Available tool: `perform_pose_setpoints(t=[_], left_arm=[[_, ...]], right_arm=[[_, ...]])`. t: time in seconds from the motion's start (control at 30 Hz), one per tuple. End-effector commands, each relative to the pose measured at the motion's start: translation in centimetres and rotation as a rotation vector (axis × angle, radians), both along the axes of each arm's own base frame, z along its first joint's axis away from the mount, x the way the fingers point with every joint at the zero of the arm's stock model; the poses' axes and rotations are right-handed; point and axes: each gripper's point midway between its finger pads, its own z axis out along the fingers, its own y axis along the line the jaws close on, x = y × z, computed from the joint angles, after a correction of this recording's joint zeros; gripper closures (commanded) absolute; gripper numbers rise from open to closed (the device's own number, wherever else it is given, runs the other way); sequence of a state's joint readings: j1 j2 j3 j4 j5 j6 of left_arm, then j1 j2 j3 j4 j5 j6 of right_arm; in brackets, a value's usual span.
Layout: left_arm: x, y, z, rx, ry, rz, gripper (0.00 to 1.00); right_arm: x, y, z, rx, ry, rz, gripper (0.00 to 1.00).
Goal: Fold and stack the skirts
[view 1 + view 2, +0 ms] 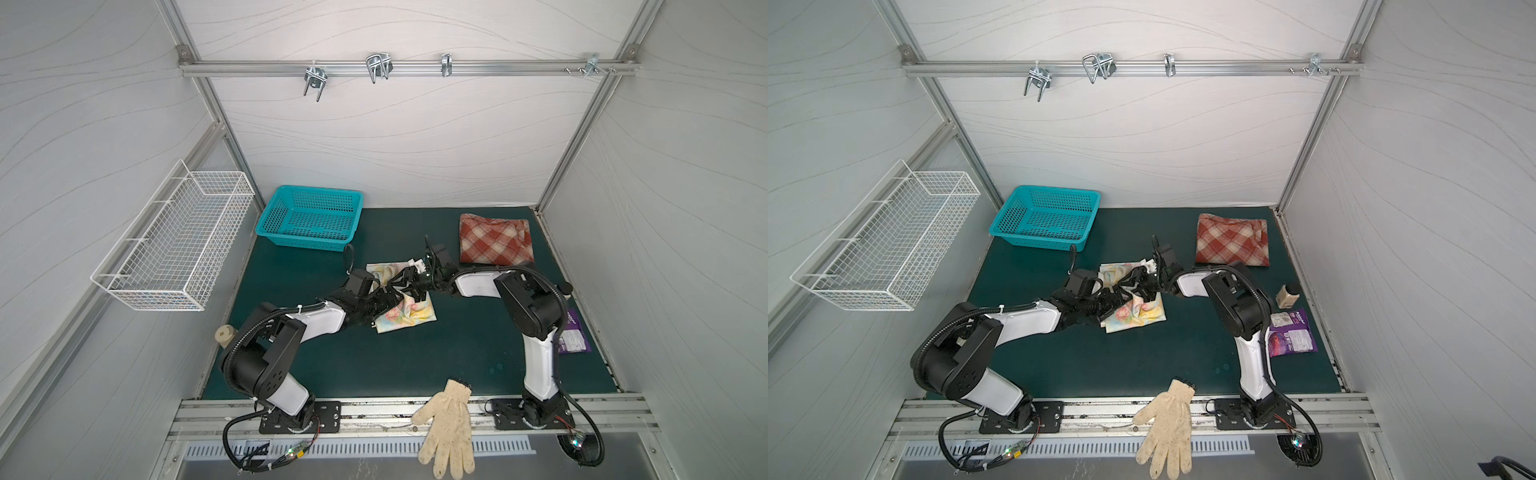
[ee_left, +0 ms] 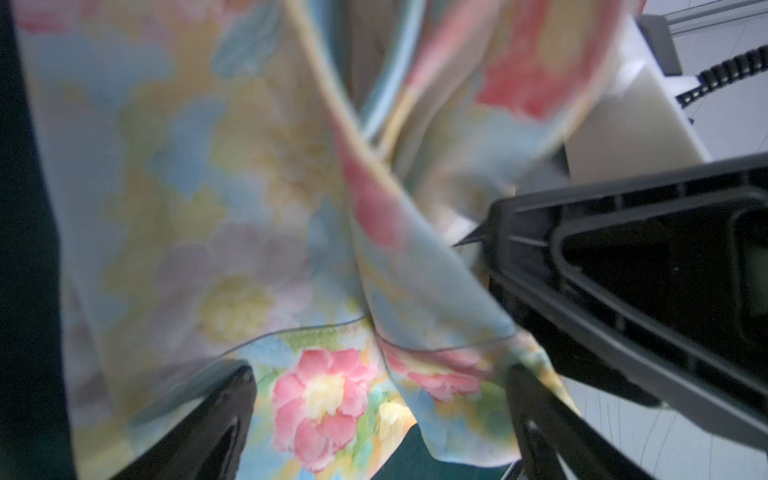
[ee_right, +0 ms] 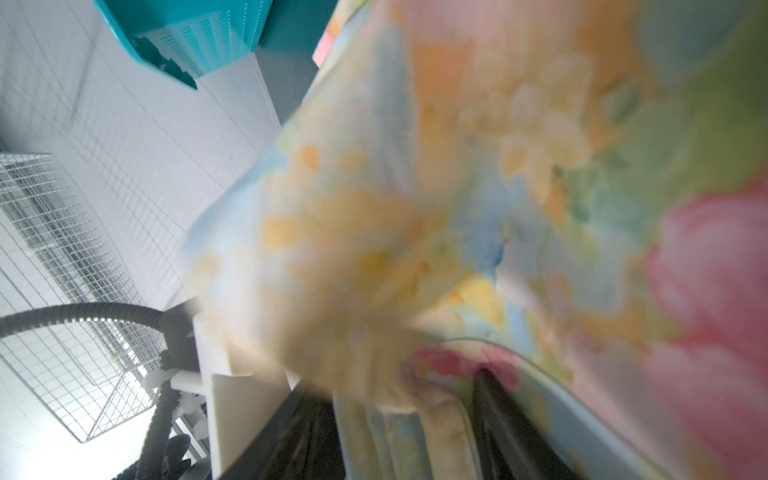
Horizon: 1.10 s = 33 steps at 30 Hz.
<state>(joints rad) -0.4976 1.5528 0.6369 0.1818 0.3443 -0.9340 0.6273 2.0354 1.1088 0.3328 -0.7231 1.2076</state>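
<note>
**Plaid folded, floral only part-way**

The rust-and-cream plaid skirt point(image 1: 494, 241) lies folded at the far right of the green worktop point(image 1: 374, 365). The floral skirt point(image 1: 409, 318) sits mid-worktop, rumpled, part folded at best, and not yet stacked on the plaid one. Both arms reach inward and meet low over it, elbows out. The left fingers point(image 2: 224, 419) are spread wide, cloth draped between them. The right fingers point(image 3: 498, 415) are buried in blurred fabric; I cannot tell whether they pinch it.
</note>
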Motion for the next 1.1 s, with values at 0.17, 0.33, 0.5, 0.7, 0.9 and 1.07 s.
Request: perform_pose_setpoints(t=[0.17, 0.33, 0.5, 0.7, 0.9, 1.07], left_arm=[[-0.6, 0.9, -0.4, 0.036, 0.007, 0.011, 0.05], [-0.7, 1.1, -0.2, 0.046, 0.003, 0.011, 0.05], [-0.9, 1.3, -0.2, 0.046, 0.003, 0.014, 0.05], [-1.3, 1.9, 1.0, 0.032, -0.018, 0.026, 0.05], [-2.0, 2.8, 4.6, 0.025, -0.081, 0.039, 0.05], [-2.6, 3.9, 7.7, 0.021, -0.14, 0.064, 0.04]], right_arm=[[0.8, 1.8, 4.1, 0.114, -0.03, -0.006, 0.01], [1.0, 2.1, 6.3, 0.142, -0.066, -0.018, 0.01], [0.9, 2.4, 9.2, 0.147, -0.134, -0.011, 0.01], [-0.1, 2.6, 12.0, 0.133, -0.209, -0.003, 0.01], [-0.5, 1.5, 12.5, 0.073, -0.275, -0.001, 0.01], [-1.0, 0.7, 11.0, 0.019, -0.286, 0.0, 0.01]])
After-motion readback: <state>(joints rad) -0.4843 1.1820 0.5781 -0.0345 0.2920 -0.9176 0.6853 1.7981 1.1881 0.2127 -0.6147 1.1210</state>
